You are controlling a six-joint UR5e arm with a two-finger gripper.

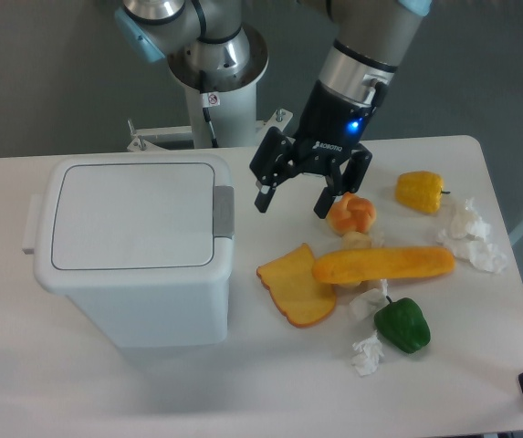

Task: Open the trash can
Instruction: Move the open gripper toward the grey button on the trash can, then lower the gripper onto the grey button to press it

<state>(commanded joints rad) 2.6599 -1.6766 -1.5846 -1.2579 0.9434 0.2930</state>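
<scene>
The trash can [133,251] is a large white bin on the left of the table, its flat lid [133,214] down and a grey push tab [224,212] on its right edge. My gripper [291,204] hangs open just right of that tab, fingers pointing down, with nothing between them. A gap of table shows between the left finger [263,199] and the tab.
Food lies right of the bin: a toast slice [296,286], a long orange piece [384,264], an orange pastry [351,213], a yellow pepper [420,191], a green pepper [402,325]. Crumpled tissues [471,235] lie at the right. The robot base [215,82] stands behind.
</scene>
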